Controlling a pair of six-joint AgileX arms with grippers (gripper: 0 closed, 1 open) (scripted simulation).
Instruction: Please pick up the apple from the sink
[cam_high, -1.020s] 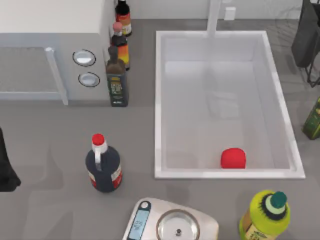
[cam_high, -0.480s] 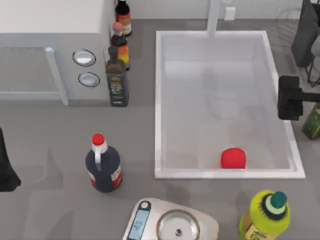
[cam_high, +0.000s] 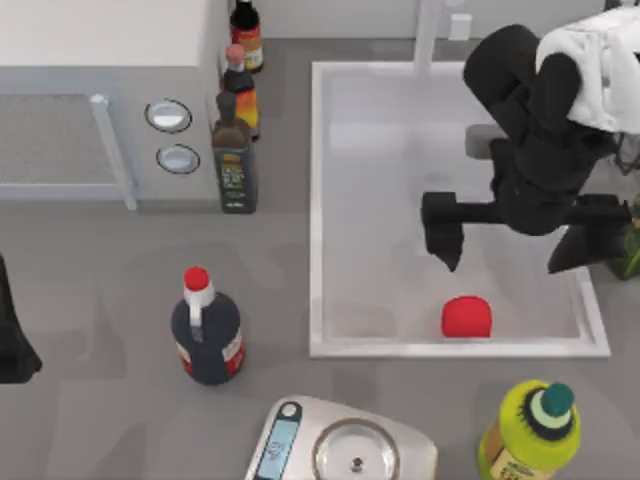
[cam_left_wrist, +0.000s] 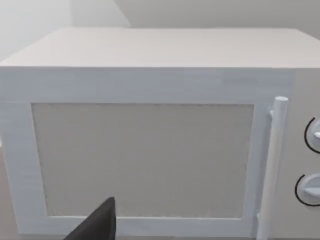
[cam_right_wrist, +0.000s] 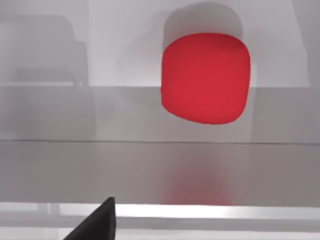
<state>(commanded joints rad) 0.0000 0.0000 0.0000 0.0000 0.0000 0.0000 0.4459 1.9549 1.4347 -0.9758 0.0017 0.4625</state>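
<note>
One apple is seen resting on the floor of the sink, against its near wall. The right gripper is held above the sink, just behind the apple, its fingers spread wide, presumably so the apple can be straddled on descent. The left arm is parked far left of the sink

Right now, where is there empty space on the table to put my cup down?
Bare grey table lies between the microwave, the dark bottle and the sink. The front edge is crowded by the scale and green bottle. In the sink sits the apple, right gripper above.
</note>
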